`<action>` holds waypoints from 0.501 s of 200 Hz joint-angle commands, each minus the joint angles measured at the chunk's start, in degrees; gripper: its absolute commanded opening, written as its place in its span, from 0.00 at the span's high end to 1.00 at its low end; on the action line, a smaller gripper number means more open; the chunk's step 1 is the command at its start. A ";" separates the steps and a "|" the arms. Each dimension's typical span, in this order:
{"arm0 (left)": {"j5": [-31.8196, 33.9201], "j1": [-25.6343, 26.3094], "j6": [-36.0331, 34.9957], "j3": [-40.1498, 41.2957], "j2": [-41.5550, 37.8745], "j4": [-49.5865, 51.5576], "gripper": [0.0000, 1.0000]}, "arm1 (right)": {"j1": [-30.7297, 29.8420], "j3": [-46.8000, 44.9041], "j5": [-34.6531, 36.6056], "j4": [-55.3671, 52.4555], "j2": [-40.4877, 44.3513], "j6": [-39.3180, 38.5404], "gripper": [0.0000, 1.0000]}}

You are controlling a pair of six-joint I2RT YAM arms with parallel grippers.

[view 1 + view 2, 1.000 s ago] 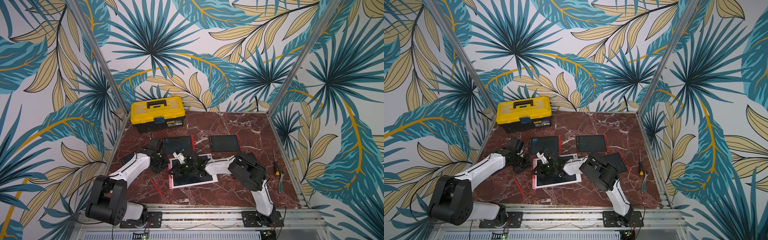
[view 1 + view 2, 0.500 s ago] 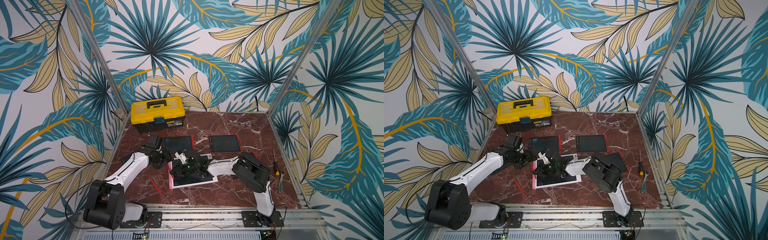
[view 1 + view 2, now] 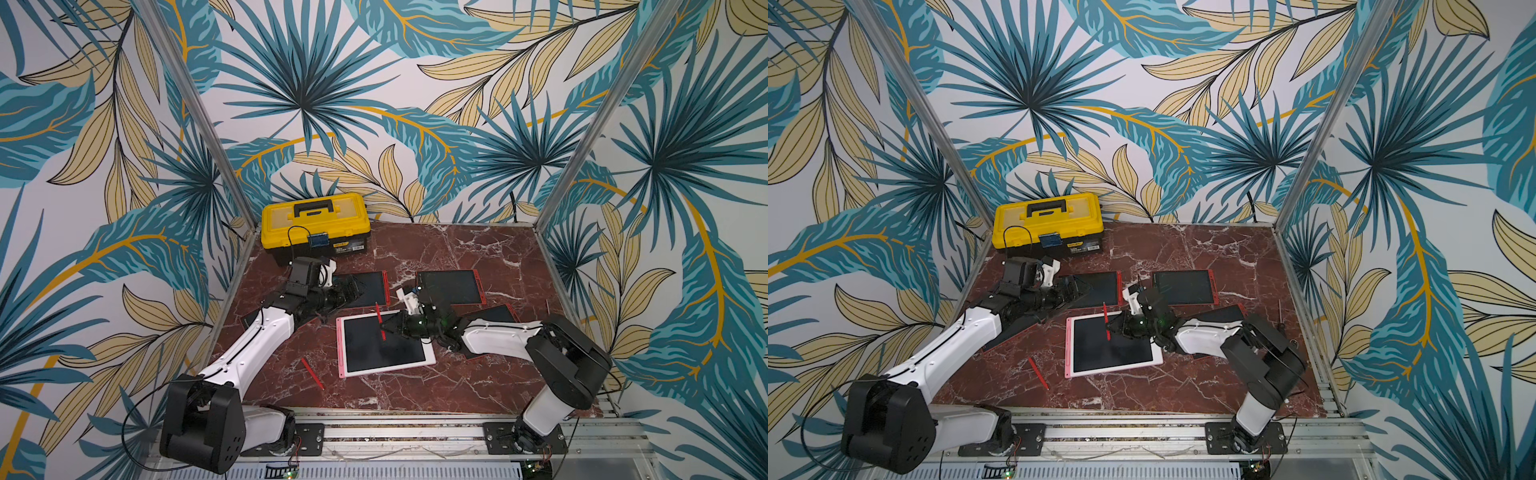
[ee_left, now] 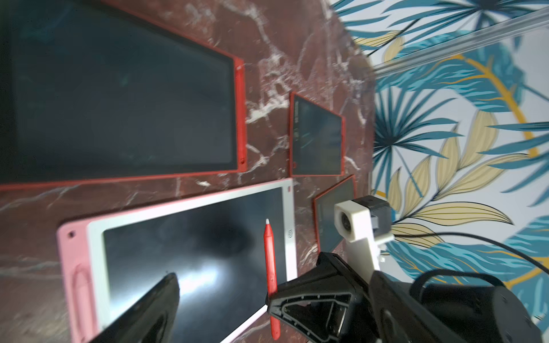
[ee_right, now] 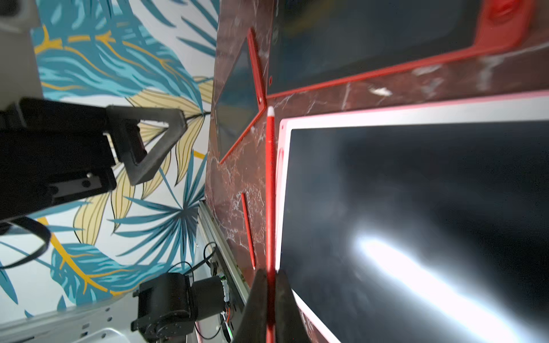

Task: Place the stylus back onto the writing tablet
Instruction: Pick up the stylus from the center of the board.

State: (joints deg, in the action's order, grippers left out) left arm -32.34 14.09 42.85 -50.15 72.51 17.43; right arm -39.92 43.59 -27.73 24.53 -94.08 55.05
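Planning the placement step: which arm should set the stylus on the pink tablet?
Right. The right gripper is shut on the stylus, over the pink tablet. The left gripper is open and empty, off by a red tablet.

- I read the stylus (image 4: 269, 267) as bright red with a small white tip.
- The writing tablet (image 3: 386, 353) shows me a black screen in a white frame, with a pink strip along one edge.
- The other tablets (image 3: 449, 286) have dark screens and red frames.
- The spare stylus (image 3: 312, 373) is the same red.
- The table (image 3: 457, 249) is dark red marble with white veins.
- The toolbox (image 3: 316, 220) has a yellow lid, a black handle and a black base.
- The walls (image 3: 303, 83) carry teal and tan palm leaves with mustard stems on white.
- My left arm (image 3: 257, 345) and right arm (image 3: 498, 338) have white links and black joints.
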 commanded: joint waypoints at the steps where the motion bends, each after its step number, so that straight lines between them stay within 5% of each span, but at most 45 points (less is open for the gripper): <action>1: -4.31 1.95 0.13 3.54 -1.83 -12.91 0.02 | 1.97 -2.13 -1.56 -2.34 5.11 -0.98 0.99; 100: -13.23 6.66 9.54 4.92 4.77 -38.38 0.30 | 6.74 -6.87 -10.78 6.19 17.80 6.13 0.99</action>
State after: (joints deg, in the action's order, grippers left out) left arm -41.71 19.97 48.73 -46.74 76.47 -10.81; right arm -33.67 39.00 -35.05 26.30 -77.47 58.11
